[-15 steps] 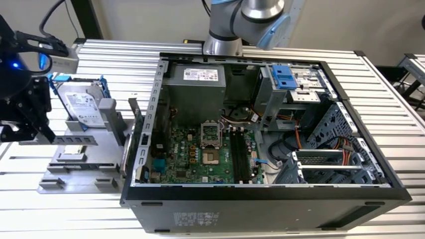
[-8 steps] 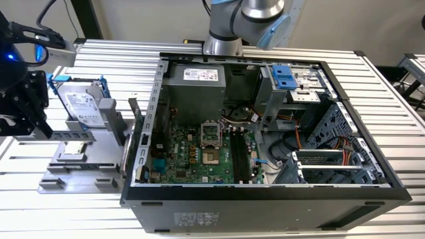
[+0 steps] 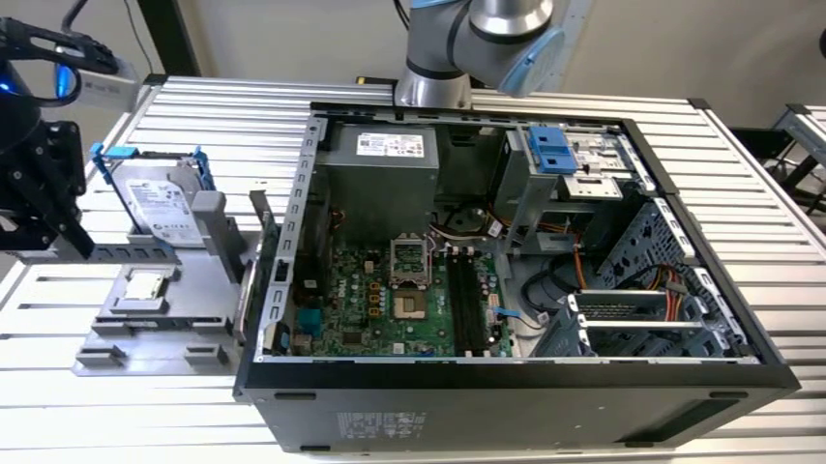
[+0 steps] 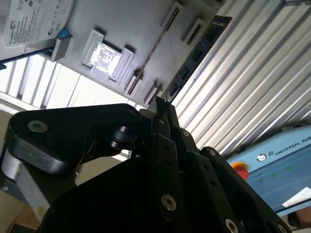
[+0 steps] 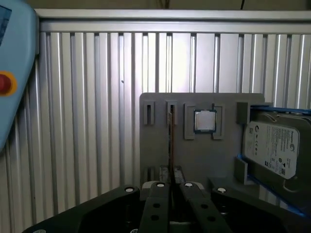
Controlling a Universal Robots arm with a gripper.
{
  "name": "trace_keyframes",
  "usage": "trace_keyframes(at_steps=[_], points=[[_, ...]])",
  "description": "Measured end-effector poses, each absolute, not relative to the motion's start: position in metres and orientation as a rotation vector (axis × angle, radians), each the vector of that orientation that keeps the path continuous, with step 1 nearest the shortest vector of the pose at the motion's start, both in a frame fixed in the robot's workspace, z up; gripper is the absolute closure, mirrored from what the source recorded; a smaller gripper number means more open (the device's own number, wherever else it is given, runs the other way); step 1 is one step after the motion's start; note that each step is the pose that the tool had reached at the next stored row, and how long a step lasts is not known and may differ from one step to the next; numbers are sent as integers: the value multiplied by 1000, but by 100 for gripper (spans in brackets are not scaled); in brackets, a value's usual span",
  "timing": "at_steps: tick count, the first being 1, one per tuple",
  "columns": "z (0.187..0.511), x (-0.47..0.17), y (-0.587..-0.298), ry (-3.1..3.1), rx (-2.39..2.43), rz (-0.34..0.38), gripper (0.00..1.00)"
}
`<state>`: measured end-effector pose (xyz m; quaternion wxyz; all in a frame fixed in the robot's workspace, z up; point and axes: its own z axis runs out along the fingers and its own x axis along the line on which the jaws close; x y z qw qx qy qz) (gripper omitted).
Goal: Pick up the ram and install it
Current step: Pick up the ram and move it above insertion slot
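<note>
Only the pick looked done yet. The ram (image 5: 171,141) was clear of the grey holder (image 5: 218,165), gripped. The gripper (image 5: 171,187) hung above it, jaws drawn together on the ram. Only the install was left; the board slots (image 3: 467,300) in the case (image 3: 516,382) looked bare. In the exterior view the holder lay at the case's 9 o'clock. The drive (image 5: 272,145) bore a white printed label, and the blue pendant (image 4: 282,170) bore dark lettering.
</note>
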<state>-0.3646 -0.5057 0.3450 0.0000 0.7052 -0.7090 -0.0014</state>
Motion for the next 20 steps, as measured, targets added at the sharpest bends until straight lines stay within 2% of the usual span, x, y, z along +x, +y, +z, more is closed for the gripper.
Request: trace_keyframes(at_steps=[20], points=[[383,-365,-506,-2227,2215,-4,100]])
